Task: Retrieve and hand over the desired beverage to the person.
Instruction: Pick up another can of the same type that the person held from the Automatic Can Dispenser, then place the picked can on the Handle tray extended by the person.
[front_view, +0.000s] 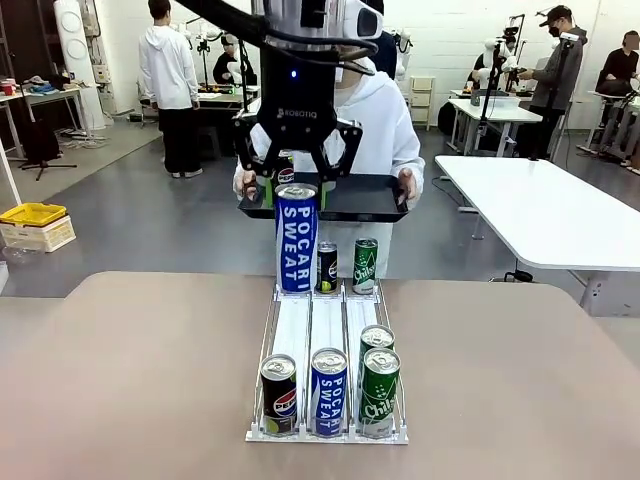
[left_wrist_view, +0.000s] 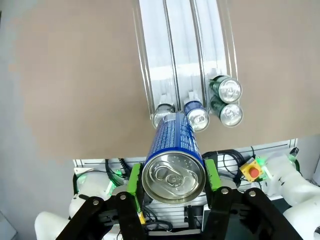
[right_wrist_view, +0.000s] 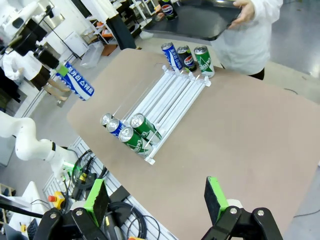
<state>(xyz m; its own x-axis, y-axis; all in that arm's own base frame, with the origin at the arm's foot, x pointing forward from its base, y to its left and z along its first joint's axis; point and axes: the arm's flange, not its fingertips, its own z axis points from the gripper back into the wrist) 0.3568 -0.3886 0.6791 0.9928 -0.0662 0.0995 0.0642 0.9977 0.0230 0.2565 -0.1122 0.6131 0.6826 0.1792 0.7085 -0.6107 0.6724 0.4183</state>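
Rack (front_view: 310, 325): three lanes (white); near end holds Pepsi, Pocari, two Chilsung cans; more cans at the far end.
Left gripper (left_wrist_view: 172, 176): clamped on a Pocari can (front_view: 297, 238), above the rack.
Right gripper (right_wrist_view: 157, 197): jaws wide, nothing between.
Person (front_view: 385, 120): beyond the rack, holding a tray (front_view: 360, 198) with a Pepsi can.

We see a flat brown counter (front_view: 140, 380); on it lies a white three-lane wire can rack (front_view: 310, 320) with upright drink cans.

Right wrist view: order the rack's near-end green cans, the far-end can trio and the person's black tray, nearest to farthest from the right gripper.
1. Green cans, at the white rack's near end.
2. Three cans, at its far end.
3. Black tray, held beyond the table edge.

The right gripper stands open.
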